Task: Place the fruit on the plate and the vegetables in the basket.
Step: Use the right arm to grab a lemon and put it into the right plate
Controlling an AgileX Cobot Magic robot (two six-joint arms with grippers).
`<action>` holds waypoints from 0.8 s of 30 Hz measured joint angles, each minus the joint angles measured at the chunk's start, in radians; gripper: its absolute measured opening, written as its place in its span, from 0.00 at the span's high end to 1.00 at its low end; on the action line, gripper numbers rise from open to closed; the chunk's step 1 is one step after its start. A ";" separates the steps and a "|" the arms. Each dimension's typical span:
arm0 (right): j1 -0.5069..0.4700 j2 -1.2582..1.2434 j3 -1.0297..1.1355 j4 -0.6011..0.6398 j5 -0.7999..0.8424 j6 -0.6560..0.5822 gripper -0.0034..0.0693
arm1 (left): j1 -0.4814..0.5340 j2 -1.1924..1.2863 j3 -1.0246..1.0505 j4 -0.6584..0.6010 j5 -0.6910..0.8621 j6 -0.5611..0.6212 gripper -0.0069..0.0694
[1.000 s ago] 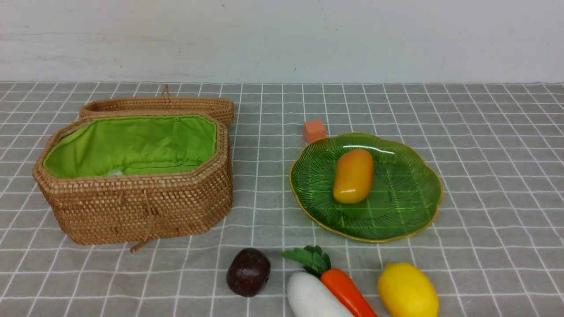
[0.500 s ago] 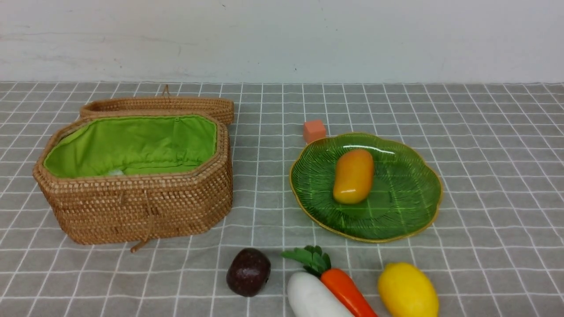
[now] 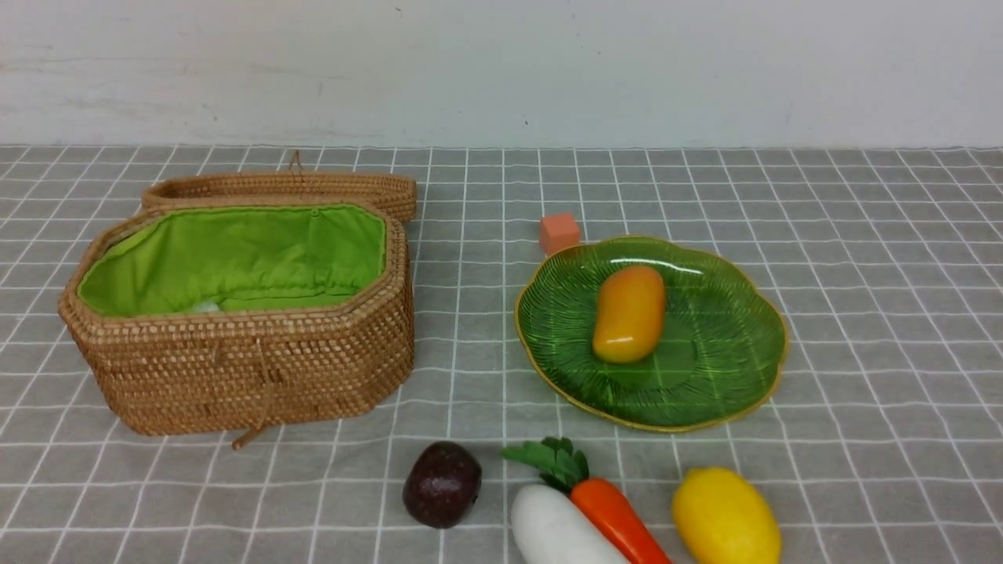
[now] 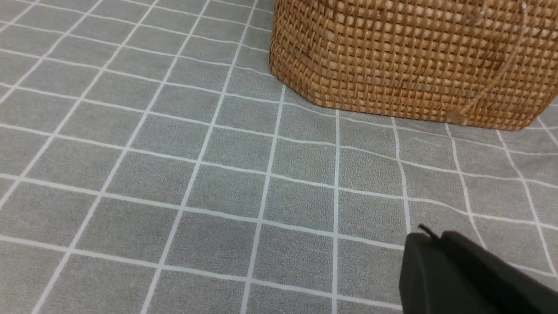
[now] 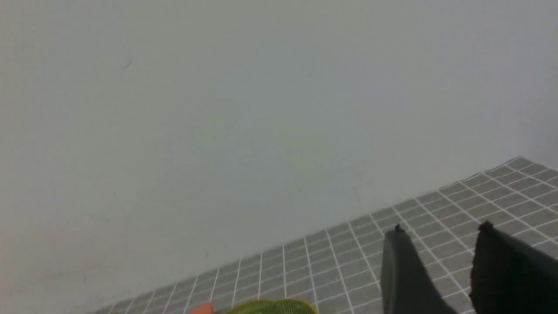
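Observation:
The open wicker basket [image 3: 251, 368] stands at the left, its green lining showing; the eggplant is not in view. The green plate [image 3: 721, 352] holds the orange-yellow mango [image 3: 628, 313]. The maroon fruit [image 3: 442, 484], white radish [image 3: 556, 529], carrot [image 3: 619, 521] and lemon [image 3: 725, 517] lie in a row at the front edge. Neither gripper shows in the front view. My left gripper [image 4: 429, 237] is shut and empty, low over the cloth near the basket wall [image 4: 414, 56]. My right gripper [image 5: 441, 227] is open and empty, raised, with the plate's rim [image 5: 270, 306] just in view.
The wicker lid [image 3: 282, 188] lies behind the basket. A small orange-pink cube [image 3: 559, 233] sits behind the plate and also shows in the right wrist view [image 5: 201, 309]. A grey checked cloth [image 3: 862, 235] covers the table; a pale wall [image 3: 501, 70] stands at the back.

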 joint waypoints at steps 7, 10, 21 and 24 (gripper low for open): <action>0.012 0.342 -0.337 -0.125 0.386 -0.006 0.62 | 0.000 0.000 0.000 0.000 0.000 0.000 0.87; 0.041 0.472 -0.388 -0.140 0.397 -0.043 0.62 | 0.000 0.000 0.000 0.000 0.000 0.000 0.86; 0.244 0.749 -0.407 -0.042 0.512 -0.248 0.62 | 0.000 0.000 0.000 0.000 0.000 0.000 0.85; 0.274 0.827 -0.429 -0.039 0.562 -0.278 0.59 | 0.000 0.000 0.000 0.000 0.000 0.000 0.85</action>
